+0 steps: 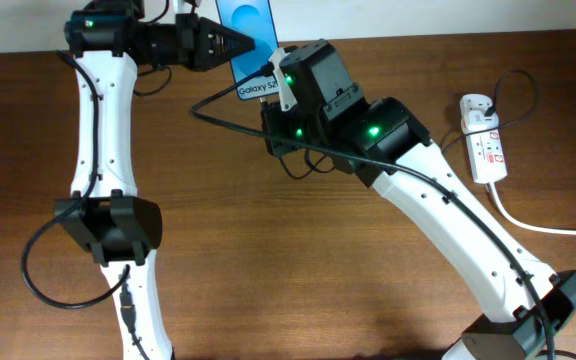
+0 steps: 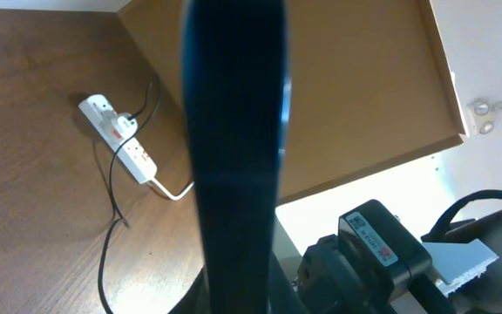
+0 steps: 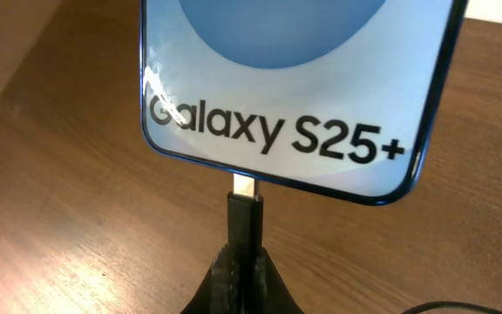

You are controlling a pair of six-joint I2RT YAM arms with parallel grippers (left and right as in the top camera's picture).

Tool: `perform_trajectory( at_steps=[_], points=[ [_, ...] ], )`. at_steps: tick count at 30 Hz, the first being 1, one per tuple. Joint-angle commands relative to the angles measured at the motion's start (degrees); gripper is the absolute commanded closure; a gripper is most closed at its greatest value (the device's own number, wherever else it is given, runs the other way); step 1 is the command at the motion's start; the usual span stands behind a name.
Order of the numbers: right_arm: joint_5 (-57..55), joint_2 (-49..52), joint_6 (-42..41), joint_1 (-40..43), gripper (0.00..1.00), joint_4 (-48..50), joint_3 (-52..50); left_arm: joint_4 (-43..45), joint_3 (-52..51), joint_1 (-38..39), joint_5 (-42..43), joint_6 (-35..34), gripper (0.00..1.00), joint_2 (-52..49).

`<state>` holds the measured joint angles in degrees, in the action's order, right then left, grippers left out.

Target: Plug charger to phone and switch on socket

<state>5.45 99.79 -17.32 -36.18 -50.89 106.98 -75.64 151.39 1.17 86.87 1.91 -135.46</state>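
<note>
My left gripper (image 1: 236, 44) is shut on the phone (image 1: 248, 30), holding it above the table's far edge; its blue screen reads "Galaxy S25+" (image 3: 295, 78). In the left wrist view the phone (image 2: 234, 148) shows edge-on as a dark bar. My right gripper (image 3: 244, 262) is shut on the charger's black connector (image 3: 245, 218), whose metal tip sits at the phone's bottom port. The thin black charger cable (image 1: 238, 125) trails over the table. The white socket (image 1: 483, 135) lies at the right with the charger's white plug in it; it also shows in the left wrist view (image 2: 120, 139).
The socket's thick white cord (image 1: 538, 225) runs off to the right edge. The right arm (image 1: 448, 210) crosses the table's middle-right, the left arm (image 1: 103, 160) stands along the left. Brown wooden table (image 1: 268, 270).
</note>
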Motion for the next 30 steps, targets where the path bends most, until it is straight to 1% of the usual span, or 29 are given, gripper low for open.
perform_trajectory(
  at_steps=[1, 30],
  points=[
    [0.5, -1.4, 0.37, -0.11, 0.96, 0.37, 0.72, -0.02, 0.57, -0.07, 3.32, 0.24, 1.0, 0.24],
    [-4.7, -1.4, 0.42, -0.07, 0.96, 5.35, 0.72, -0.07, 0.57, 0.2, 1.88, 0.24, 1.0, 0.24]
  ],
)
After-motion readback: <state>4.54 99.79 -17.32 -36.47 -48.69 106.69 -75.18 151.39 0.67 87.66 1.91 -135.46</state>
